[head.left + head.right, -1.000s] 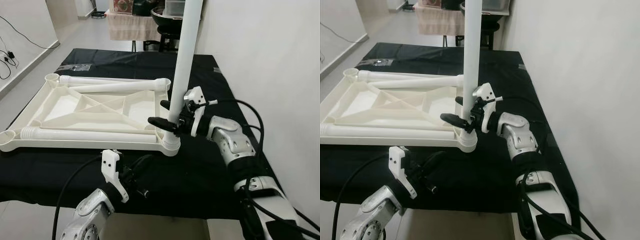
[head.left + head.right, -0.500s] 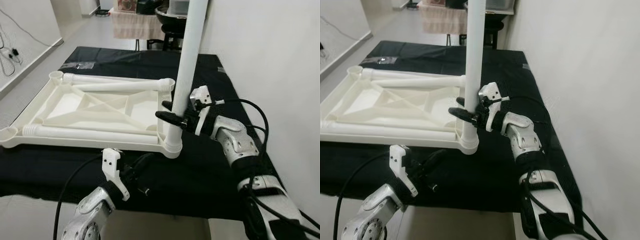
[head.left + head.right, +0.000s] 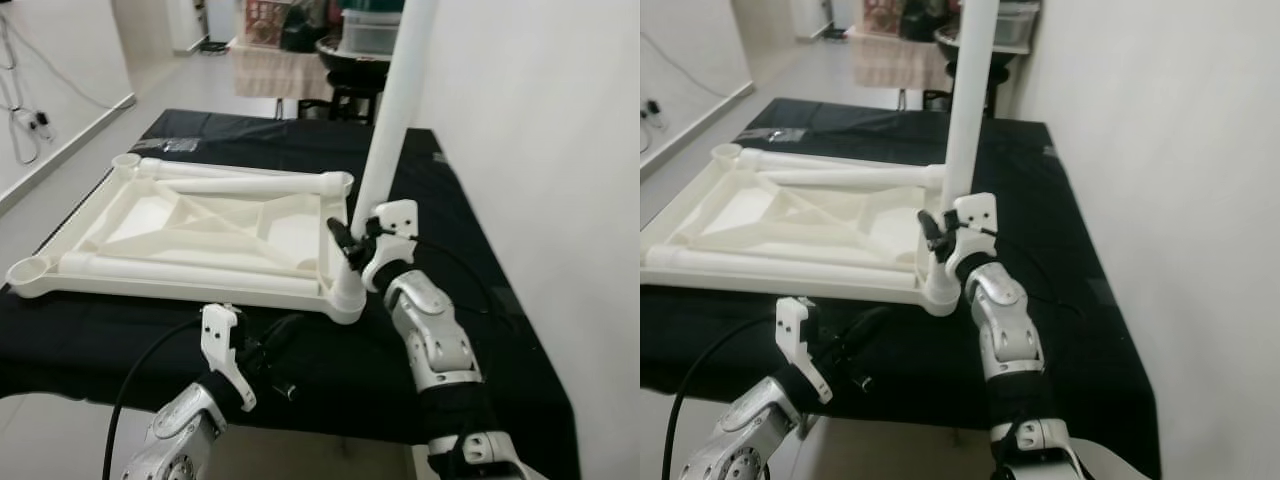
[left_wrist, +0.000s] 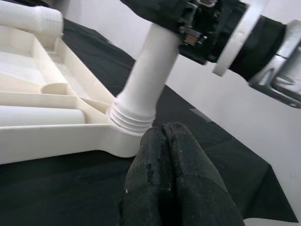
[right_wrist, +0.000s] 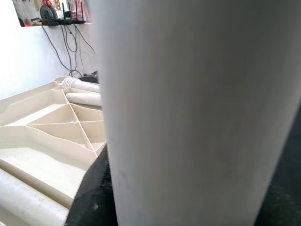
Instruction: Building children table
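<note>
I see the white tabletop (image 3: 200,225) lying upside down on the black cloth (image 3: 470,330) that covers the work surface, ribs facing up. One white leg (image 3: 385,165) stands upright in the near right corner socket (image 3: 347,297), leaning a little toward the wall. My right gripper (image 3: 352,243) is at the leg's lower part, just above the socket; from the head views its black fingers wrap the tube, clenched around it. In the right wrist view the leg sits right against the camera, with a black finger (image 5: 91,193) pressed to its side.

My left gripper (image 4: 169,183) hovers low at the near edge of the cloth, fingers pressed together and holding nothing, pointing at the socket from just in front of it, not touching.

Three more legs lie flat inside the tabletop: two along the far edge (image 3: 250,180), one along the near edge (image 3: 180,273).

I can read no labels or writing on any part.
</note>
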Motion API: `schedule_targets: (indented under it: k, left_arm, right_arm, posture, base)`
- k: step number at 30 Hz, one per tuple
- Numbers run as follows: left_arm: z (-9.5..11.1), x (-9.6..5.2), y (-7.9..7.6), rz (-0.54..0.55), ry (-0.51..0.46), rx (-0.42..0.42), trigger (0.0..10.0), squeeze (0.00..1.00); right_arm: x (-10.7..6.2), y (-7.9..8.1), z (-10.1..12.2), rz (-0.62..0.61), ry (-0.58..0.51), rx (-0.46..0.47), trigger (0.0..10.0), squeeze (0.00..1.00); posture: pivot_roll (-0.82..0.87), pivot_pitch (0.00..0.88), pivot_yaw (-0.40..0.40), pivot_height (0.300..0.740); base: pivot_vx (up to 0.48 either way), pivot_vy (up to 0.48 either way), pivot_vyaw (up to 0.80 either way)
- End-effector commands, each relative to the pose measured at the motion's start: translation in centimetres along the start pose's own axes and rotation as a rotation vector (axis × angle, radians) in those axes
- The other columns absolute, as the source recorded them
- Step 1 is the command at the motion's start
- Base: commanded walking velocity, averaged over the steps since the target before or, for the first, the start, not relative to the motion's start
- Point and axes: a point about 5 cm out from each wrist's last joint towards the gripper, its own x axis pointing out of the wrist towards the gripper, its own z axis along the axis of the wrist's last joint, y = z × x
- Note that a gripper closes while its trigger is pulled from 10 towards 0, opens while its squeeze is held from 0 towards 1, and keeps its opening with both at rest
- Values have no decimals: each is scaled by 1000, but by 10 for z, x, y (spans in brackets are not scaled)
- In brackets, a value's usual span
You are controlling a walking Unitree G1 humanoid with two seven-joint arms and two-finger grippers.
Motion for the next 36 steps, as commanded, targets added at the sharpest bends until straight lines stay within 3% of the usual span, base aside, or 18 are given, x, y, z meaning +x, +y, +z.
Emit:
schedule_targets:
  k: [1,7,8,9,12,13,20,21,22,31,33,36]
  left_arm:
    - [-2,0,0,-1,7,-11,10000,0]
    - [-2,0,0,0,7,-12,10000,0]
    - [-3,0,0,-1,7,-13,10000,0]
    - [-2,1,0,-1,7,-13,10000,0]
    - [-2,1,0,-1,7,-13,10000,0]
    - [-2,1,0,1,6,-12,10000,0]
    - [-3,1,1,2,6,-10,10000,0]
    - [-3,1,1,2,7,-10,10000,0]
    - [-3,1,1,2,7,-10,10000,0]
    - [-2,1,0,2,7,-10,10000,0]
    - [-2,0,0,2,6,-11,10000,0]
    - [-2,0,0,2,6,-12,10000,0]
  right_arm:
    - [-1,-3,-20,35,90,27,10000,1000]
    - [10,-11,4,135,5,35,10000,1000]
    - [14,-13,13,226,-20,36,10000,592]
    - [14,-11,20,307,-38,33,10000,0]
    - [13,-8,24,388,-45,21,10000,0]
    - [10,-4,26,545,-46,0,10000,0]
    - [11,-4,24,629,-25,-11,10000,0]
    - [12,-7,22,644,-10,-14,3137,0]
    - [12,-11,20,658,3,-17,0,0]
    - [12,-26,21,621,4,-26,0,0]
    - [9,-36,16,503,15,-47,0,0]
    - [8,-40,13,456,22,-52,0,0]
  posture:
    - [68,41,-84,740]
    - [67,38,-83,740]
    - [66,36,-82,740]
    - [66,35,-82,740]
    - [66,35,-82,740]
    - [70,33,-83,740]
    - [72,32,-82,740]
    - [72,32,-82,740]
    - [77,32,-82,740]
    - [72,37,-79,740]
    - [68,42,-77,740]
    - [68,42,-77,740]
  base:
    - [0,0,0]
    - [0,0,0]
    - [0,0,0]
    - [0,0,0]
    - [0,0,0]
    - [0,0,0]
    - [0,0,0]
    - [0,0,0]
    - [0,0,0]
    - [0,0,0]
    - [0,0,0]
    - [0,0,0]
